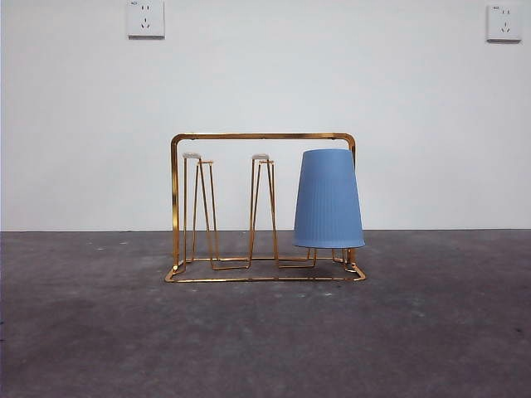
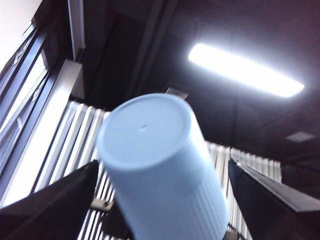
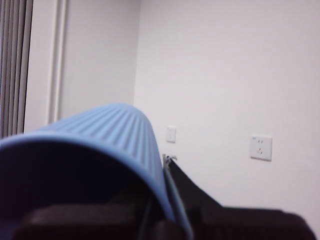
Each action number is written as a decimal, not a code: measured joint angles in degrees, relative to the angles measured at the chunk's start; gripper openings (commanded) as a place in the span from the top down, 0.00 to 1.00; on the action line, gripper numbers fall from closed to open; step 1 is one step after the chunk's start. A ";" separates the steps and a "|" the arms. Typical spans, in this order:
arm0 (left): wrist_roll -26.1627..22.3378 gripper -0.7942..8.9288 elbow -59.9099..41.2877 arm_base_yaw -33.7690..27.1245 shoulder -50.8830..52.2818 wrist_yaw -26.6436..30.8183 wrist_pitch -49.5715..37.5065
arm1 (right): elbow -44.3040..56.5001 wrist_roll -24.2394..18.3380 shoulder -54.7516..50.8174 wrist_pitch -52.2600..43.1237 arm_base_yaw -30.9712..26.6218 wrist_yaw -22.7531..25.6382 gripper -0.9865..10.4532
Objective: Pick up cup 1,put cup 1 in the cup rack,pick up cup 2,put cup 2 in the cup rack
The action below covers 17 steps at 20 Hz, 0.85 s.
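Left gripper jaws are spread wide, black tips either side of a pale-blue cup that shows base-first against a dark ceiling and a lit strip lamp. The cup touches neither jaw, and this is cup 2, the one the right gripper holds.

Right gripper jaws pinch the rim of cup 2, a ribbed blue cup. One jaw sits outside the wall and the other is inside the dark mouth, w/ the cup lying sideways and pointing toward a white wall.

Front view: neither arm is in shot. The cup rack, gold wire, stands on the grey bench near the wall. Cup 1, also ribbed blue, sits mouth-down over the rack's right-hand prong, w/ its rim clear of the base loop. The two other prongs stand bare, pale tips up.

Two white wall sockets hang above; their markings are too small to read. No brand or label is legible on either cup.
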<state>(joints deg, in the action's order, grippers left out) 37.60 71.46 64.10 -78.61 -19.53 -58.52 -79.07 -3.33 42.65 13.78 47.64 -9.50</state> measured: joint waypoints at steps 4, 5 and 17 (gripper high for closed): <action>1.03 0.47 0.00 -0.02 -1.05 0.96 -3.06 | 0.00 0.00 3.17 -0.17 0.02 -2.67 0.92; 1.05 0.47 0.00 -0.02 -1.05 1.68 -3.39 | 0.00 -0.02 3.67 -0.17 0.02 -2.75 0.92; 3.54 0.93 -0.22 -0.07 -1.27 2.05 -6.69 | 0.00 -0.02 4.09 0.20 0.35 -4.02 0.90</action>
<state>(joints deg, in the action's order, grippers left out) 41.15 71.24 64.03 -79.88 -17.47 -65.21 -79.07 -3.36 46.74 13.98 47.99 -13.52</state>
